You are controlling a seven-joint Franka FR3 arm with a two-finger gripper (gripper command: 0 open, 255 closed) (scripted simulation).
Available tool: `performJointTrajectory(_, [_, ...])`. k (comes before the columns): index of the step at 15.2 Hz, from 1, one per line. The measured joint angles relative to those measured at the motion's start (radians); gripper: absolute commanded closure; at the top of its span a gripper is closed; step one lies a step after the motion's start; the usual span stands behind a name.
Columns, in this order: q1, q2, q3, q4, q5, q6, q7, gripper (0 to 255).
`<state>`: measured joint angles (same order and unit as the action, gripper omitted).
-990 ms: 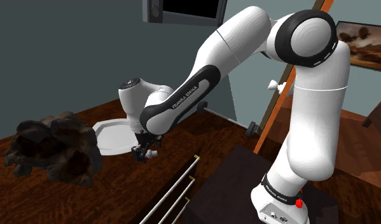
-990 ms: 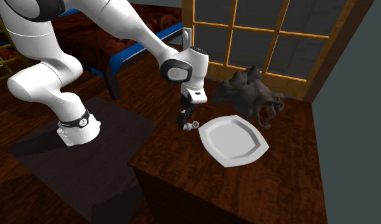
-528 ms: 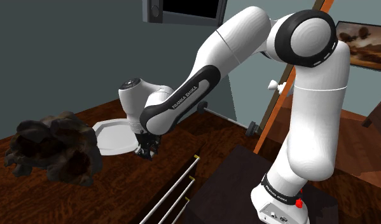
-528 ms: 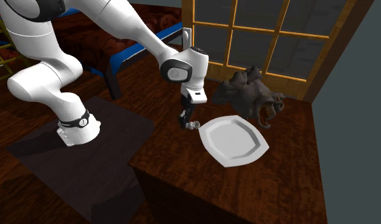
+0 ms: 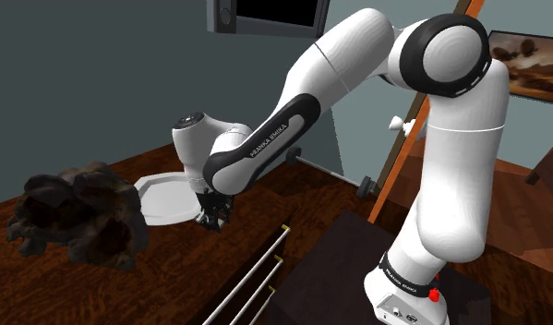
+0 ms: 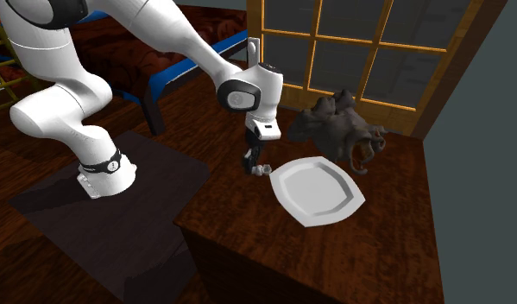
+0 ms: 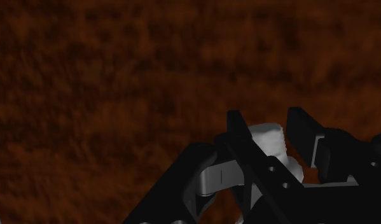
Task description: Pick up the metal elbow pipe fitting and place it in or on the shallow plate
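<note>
shoulder: behind stand point(image 5: 343, 254), looking down | second exterior: facing arm point(image 6: 161, 30), high | wrist: close over table point(image 7: 119, 76) | shared: plate point(image 5: 163, 197)

Dark wood table point(image 6: 334, 259); grey-blue wall point(image 5: 80, 74); orange-framed window point(image 6: 351, 52); dark wood floor point(image 6: 40, 268).

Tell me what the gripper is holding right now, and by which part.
Cannot be told. One pale end of the pipe fitting sits inside the gripper, but whether it is clasped is unclear.
</note>
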<state>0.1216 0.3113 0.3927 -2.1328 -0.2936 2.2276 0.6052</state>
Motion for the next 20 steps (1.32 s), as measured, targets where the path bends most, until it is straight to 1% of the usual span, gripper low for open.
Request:
performJointTrajectory(16, [-0.019, -0.143, 0.03, 0.047, 0.09, -0.168, -0.072, 255])
performJointTrajectory(20, [-0.014, -0.046, 0.015, 0.197, 0.055, -0.229, -0.081, 255])
